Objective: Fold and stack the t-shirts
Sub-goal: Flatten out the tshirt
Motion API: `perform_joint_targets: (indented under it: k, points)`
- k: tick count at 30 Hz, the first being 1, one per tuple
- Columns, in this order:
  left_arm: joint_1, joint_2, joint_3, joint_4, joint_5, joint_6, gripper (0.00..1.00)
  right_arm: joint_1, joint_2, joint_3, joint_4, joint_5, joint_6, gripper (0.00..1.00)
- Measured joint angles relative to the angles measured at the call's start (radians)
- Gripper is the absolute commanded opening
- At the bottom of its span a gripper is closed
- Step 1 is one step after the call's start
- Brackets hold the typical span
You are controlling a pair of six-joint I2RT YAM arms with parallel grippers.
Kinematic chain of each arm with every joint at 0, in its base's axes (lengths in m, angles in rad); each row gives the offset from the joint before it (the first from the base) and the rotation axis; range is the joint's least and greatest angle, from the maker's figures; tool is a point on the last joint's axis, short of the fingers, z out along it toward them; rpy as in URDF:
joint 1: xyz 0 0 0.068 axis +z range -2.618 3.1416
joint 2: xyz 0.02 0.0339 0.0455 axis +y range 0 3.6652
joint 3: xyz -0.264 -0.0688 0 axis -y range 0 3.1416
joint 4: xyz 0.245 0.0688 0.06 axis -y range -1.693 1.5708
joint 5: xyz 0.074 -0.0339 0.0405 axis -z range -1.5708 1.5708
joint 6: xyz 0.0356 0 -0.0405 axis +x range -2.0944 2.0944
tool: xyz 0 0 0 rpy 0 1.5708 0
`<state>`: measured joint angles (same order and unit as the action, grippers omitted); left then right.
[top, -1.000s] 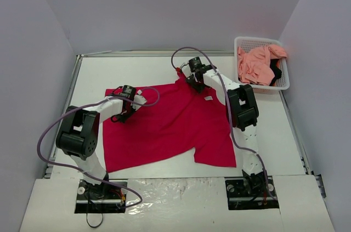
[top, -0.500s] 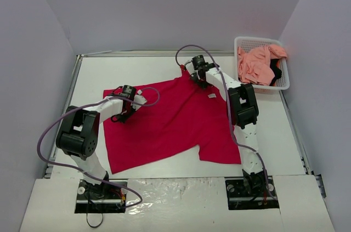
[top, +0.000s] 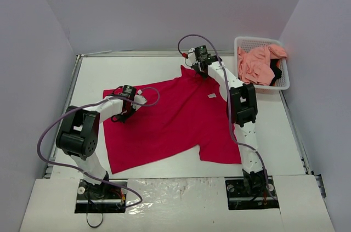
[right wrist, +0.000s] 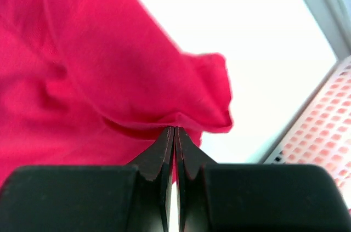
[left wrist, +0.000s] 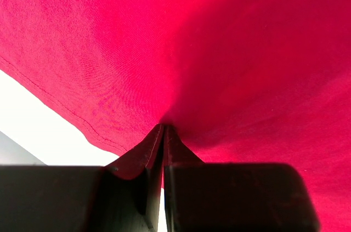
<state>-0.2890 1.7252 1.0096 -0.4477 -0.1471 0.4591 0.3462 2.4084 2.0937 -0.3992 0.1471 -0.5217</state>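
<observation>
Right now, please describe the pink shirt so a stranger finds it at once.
At the far right corner of the table stands a white lattice basket. The pink shirt lies crumpled inside it. It is pale salmon, unlike the black garment beside it and the red shirt spread on the table.

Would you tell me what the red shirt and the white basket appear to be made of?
The red shirt looks like soft, matte knit cloth, possibly cotton. It shows a fine fabric texture and a stitched hem, and it puckers into soft folds. The basket looks like rigid white plastic, judging by its regular moulded lattice wall.
</observation>
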Motion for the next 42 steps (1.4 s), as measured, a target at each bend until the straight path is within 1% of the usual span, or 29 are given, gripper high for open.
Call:
perform_joint_targets:
  k: [4,8,11,17,25,26,29,30,31,32,34,36,39,42]
  points:
    - [0.0,0.0,0.0,0.0,0.0,0.0,0.02,-0.001,0.046,0.088,-0.003,0.01,0.0,0.0]
    - [0.0,0.0,0.0,0.0,0.0,-0.001,0.02,-0.005,0.128,0.215,-0.001,0.028,0.002,0.0]
    - [-0.001,0.0,0.0,0.0,-0.001,-0.001,0.02,-0.005,0.172,0.272,0.027,0.051,0.008,0.0]
    - [-0.001,-0.009,-0.006,-0.001,0.005,-0.006,0.02,-0.006,0.201,0.288,0.172,0.125,0.022,0.0]
    - [-0.001,-0.014,-0.007,-0.005,0.015,-0.018,0.02,-0.01,0.218,0.294,0.432,0.274,0.019,0.0]
    - [-0.001,-0.014,-0.007,-0.005,0.015,-0.018,0.02,-0.011,0.224,0.302,0.46,0.286,0.015,0.02]
    - [-0.001,-0.014,-0.007,-0.006,0.015,-0.018,0.03,-0.012,0.249,0.312,0.55,0.32,-0.016,0.13]
    - [-0.001,-0.014,-0.007,-0.006,0.015,-0.018,0.02,-0.011,0.258,0.312,0.581,0.336,-0.035,0.22]
    - [-0.001,-0.014,-0.007,-0.006,0.014,-0.018,0.02,-0.009,0.27,0.312,0.611,0.352,-0.053,0.62]
    - [-0.001,-0.014,-0.007,-0.006,0.014,-0.018,0.02,-0.007,0.286,0.312,0.644,0.374,-0.075,0.78]
    - [-0.001,-0.014,-0.007,-0.005,0.014,-0.019,0.02,-0.004,0.315,0.312,0.691,0.409,-0.121,0.9]
    - [-0.001,-0.014,-0.008,-0.005,0.014,-0.019,0.02,0.001,0.338,0.306,0.716,0.434,-0.15,0.95]
    - [-0.001,-0.014,-0.007,-0.005,0.014,-0.019,0.03,0.011,0.335,0.239,0.743,0.45,-0.165,0.92]
    - [-0.001,-0.014,-0.007,-0.005,0.015,-0.019,0.02,0.018,0.301,0.133,0.744,0.451,-0.158,0.9]
